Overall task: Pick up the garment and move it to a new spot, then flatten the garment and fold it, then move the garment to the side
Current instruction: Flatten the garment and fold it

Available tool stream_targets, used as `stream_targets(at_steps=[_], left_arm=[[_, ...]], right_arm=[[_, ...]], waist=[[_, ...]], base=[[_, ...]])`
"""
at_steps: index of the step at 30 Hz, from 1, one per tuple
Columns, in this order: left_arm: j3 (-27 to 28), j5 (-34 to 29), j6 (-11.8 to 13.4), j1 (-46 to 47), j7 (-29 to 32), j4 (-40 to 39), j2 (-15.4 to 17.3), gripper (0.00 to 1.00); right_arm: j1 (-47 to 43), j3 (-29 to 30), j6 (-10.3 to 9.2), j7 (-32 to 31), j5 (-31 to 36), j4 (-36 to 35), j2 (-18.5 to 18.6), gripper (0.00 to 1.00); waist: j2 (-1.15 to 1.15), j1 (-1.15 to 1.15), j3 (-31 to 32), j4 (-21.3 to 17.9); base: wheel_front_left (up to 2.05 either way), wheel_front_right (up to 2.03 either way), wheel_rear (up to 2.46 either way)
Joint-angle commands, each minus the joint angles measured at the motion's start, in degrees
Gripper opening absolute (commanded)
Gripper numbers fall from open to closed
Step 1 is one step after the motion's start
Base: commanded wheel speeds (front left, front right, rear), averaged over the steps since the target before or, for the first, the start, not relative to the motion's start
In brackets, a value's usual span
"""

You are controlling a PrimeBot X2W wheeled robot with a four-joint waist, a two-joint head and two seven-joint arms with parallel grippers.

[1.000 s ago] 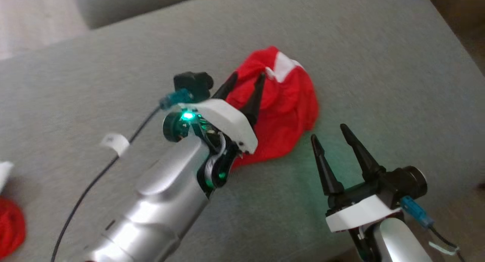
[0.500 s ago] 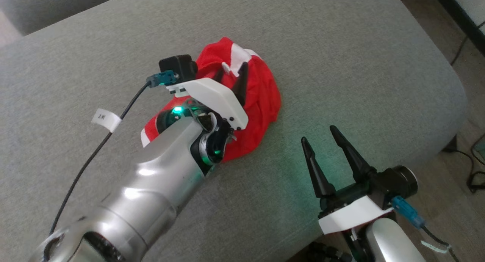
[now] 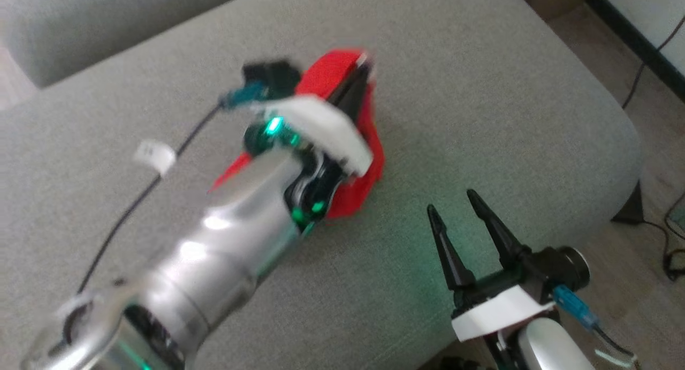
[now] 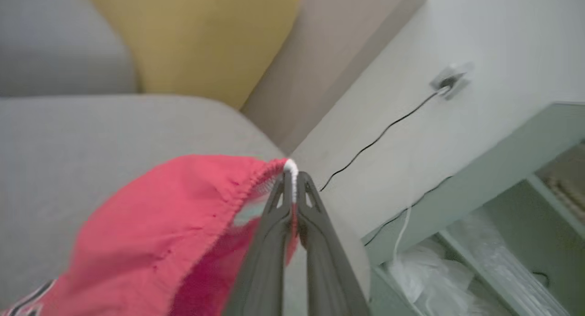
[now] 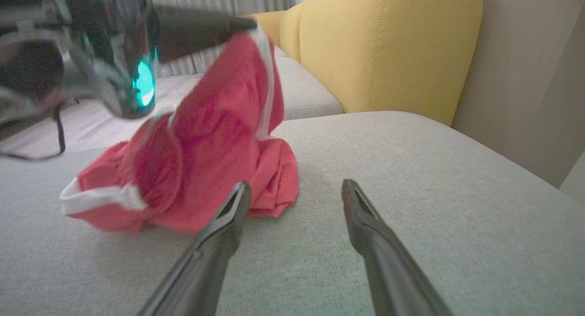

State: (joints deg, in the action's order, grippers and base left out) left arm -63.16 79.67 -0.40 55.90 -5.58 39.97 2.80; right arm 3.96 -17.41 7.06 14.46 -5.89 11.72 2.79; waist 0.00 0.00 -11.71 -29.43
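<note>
1. The red garment (image 5: 215, 137), trimmed in white, is partly lifted off the grey sofa seat (image 3: 481, 91). One edge is drawn up into a peak, and the lower folds lie bunched on the seat.
2. In the left wrist view we see its gathered hem, with a narrow white edge, caught right at the tips of two dark fingers.
3. The left gripper (image 4: 291, 175) is clenched on that hem, its fingers pressed together with cloth between them. In the head view it is blurred and sits above the heap, with the silver forearm (image 3: 225, 252) reaching in from the lower left.
4. The right gripper (image 3: 452, 203) is released, its fingers spread with nothing between them. It sits low over the seat, just beside the near right edge of the garment. In the right wrist view one fingertip overlaps the lowest fold, and we cannot tell whether it touches.
5. A black cable with a white tag (image 3: 154, 156) runs along the left arm.
6. Behind the seat stands a yellow cushion (image 5: 388, 46). The left wrist view also shows a pale wall (image 4: 502, 32) with a socket (image 4: 450, 78) and a thin dark cord (image 4: 379, 133) trailing down from it.
</note>
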Motion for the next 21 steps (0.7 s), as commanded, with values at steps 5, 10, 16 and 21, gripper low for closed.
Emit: stream_targets(at_steps=[5, 10, 16, 21], left_arm=[[2.7, 2.1, -2.4, 12.6, 0.1, -7.2, 0.1, 0.00], [5.2, 2.8, -2.7, 16.4, 1.4, -11.9, 3.0, 0.00], [3.1, 3.4, 0.4, 7.2, 3.2, -21.5, 12.7, 0.00], [1.1, 4.4, 3.3, -3.5, 2.2, -27.7, 19.7, 0.00]], right_arm=[[-1.4, 0.6, 0.43, 0.5, 0.8, -1.7, 0.1, 1.00], [-2.0, 2.5, 0.43, 0.5, 1.1, -2.6, 0.1, 1.00], [-2.6, 2.4, 0.43, 0.5, 1.0, -3.9, 0.7, 1.00], [-3.0, 1.8, 0.43, 0.5, -2.0, -5.0, 2.0, 1.00]], waist=[[0.00, 0.00, 4.4, 2.2], [0.00, 0.00, 5.3, 5.5], [0.00, 0.00, 4.2, 11.1], [0.00, 0.00, 2.4, 14.3]], base=[[0.00, 0.00, 0.00], [0.00, 0.00, 0.00], [0.00, 0.00, 0.00], [0.00, 0.00, 0.00]])
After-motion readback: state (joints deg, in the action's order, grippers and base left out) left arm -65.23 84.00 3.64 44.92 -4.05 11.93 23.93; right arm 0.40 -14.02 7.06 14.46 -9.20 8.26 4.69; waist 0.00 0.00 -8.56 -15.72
